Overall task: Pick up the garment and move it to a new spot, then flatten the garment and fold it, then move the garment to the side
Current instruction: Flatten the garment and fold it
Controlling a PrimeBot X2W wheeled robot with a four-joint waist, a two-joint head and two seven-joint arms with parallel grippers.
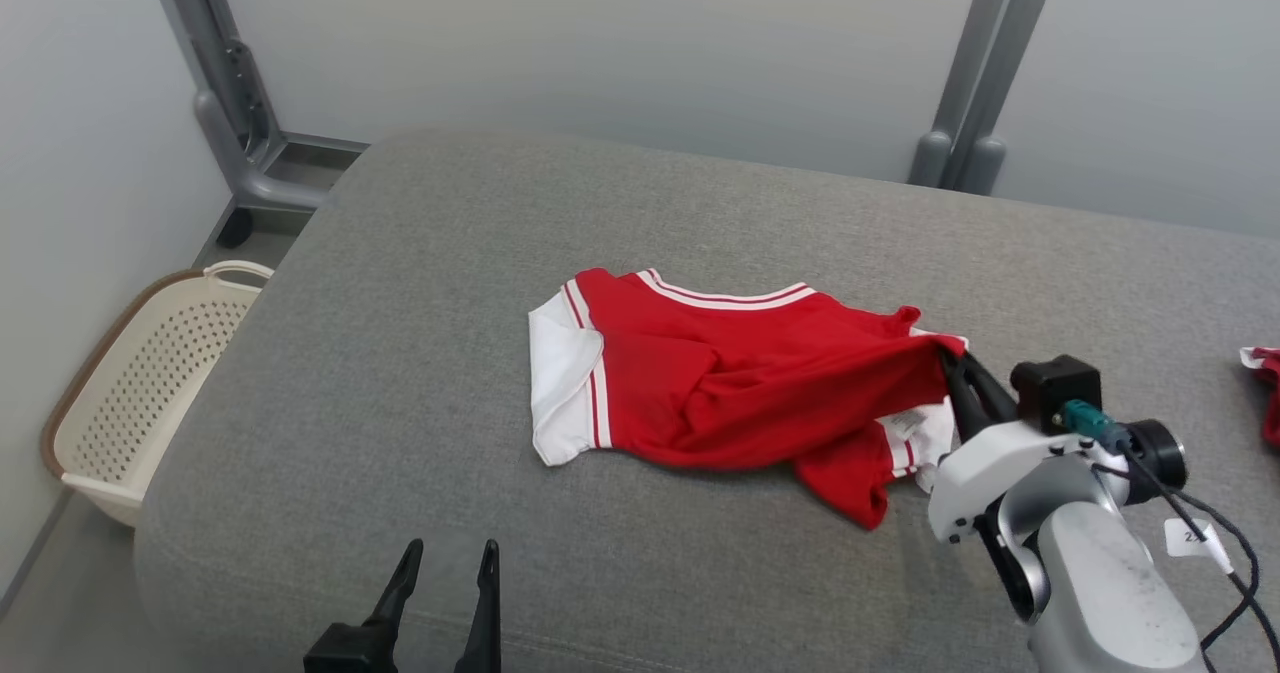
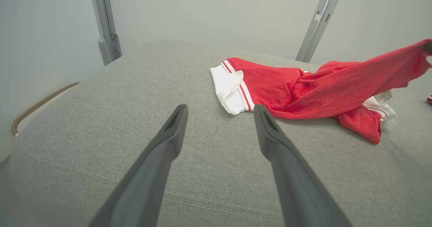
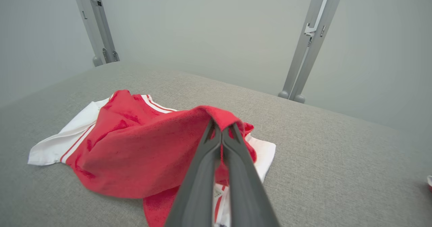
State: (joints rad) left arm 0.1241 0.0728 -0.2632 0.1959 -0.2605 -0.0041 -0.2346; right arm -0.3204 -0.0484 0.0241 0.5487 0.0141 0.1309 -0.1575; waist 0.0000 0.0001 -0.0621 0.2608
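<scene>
Pale grey walls (image 1: 600,43), two metal uprights (image 1: 235,93), grey upholstered surface (image 1: 400,373), cream perforated basket (image 1: 140,383), perhaps plastic, on the floor (image 1: 80,603).

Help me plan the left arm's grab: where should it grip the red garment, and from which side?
Likely the white sleeve, from the robot's left: it lies at the garment's end opposite the right gripper's pinch, nearest the open left gripper.

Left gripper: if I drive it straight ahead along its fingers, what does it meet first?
Most likely the white sleeve of the garment, which lies just beyond the open left gripper in the left wrist view. The fingers may slope down enough to touch the grey cushion first; depth is unclear.
</scene>
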